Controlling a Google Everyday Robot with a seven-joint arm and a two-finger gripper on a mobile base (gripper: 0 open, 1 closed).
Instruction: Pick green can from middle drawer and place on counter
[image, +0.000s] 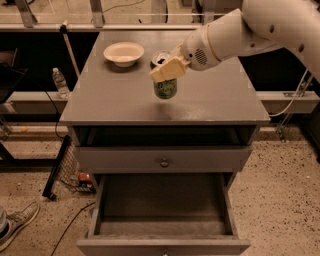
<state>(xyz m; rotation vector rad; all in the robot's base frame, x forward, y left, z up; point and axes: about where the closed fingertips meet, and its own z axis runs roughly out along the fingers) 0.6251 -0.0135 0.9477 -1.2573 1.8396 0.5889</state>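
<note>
Item 1, gripper: over the middle of the counter, clenched on the green can near its top.

Item 2, green can: upright, low over the counter, just right of the white bowl. I cannot tell whether its base touches.

Item 3, middle drawer: pulled open, dark floor bare.

Handling note: I judge the placing step is in hand. I would lower straight down with the can vertical, release only once the base sits flat, then lift clear without clipping the bowl.
</note>
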